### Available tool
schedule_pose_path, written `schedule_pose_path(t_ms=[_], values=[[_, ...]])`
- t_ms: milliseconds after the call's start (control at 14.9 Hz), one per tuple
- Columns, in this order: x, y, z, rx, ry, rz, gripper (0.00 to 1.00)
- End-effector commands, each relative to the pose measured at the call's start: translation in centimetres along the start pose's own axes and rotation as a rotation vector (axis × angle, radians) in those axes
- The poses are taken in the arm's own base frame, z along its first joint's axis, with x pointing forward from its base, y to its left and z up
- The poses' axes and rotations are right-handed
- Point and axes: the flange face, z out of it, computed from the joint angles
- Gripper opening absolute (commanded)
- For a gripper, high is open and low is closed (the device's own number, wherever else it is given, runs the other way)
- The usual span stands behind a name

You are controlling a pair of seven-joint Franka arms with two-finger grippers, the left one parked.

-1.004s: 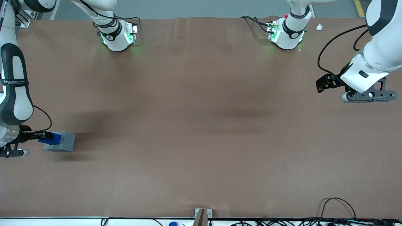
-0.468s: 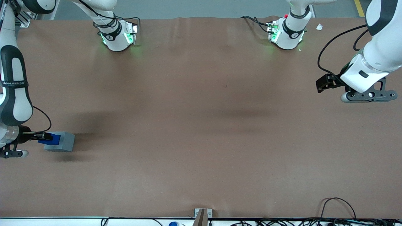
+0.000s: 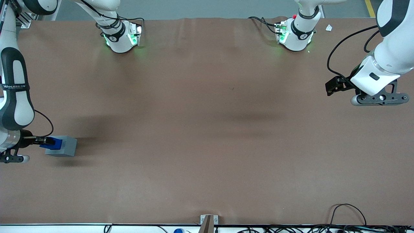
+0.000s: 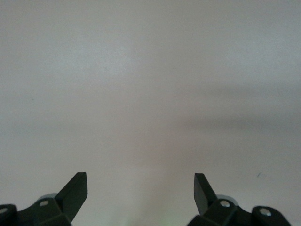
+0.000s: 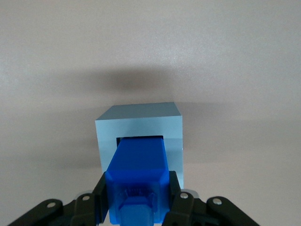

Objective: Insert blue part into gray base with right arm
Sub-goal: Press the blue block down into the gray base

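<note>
**Holding blue part in the mouth of the gray base**

Blue part (image 5: 139,176): bright blue plastic block, smooth faces, a small square stub on the face toward the wrist camera. Its leading end sits in the square recess of the gray base (image 5: 139,123); most of the block's length shows outside the opening. How deep it sits: cannot tell.

Gray base: light gray cube, plain flat faces, clearly wider than the blue block, recess rim showing as an even frame around the blue end. In the front view the blue part (image 3: 51,143) pokes out of the gray base (image 3: 65,146) on the face turned toward the arm.

Hand (image 5: 139,200): black fingers pinching the blue part on its two side faces, at the stub end. Front view shows the hand (image 3: 41,141) just above the base, pointing straight down.

Base hangs above the brown surface (image 3: 207,129), at the working arm's end, casting a dark shadow.
</note>
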Motion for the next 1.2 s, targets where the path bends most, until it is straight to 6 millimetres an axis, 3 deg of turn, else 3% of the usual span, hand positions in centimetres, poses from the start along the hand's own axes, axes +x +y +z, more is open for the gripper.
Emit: schedule_pose_path(t_ms=[0, 1138], values=[[0.31, 0.46, -0.11, 0.006, 0.010, 0.025, 0.00], [0.70, 0.49, 0.42, 0.013, 0.042, 0.035, 0.01]])
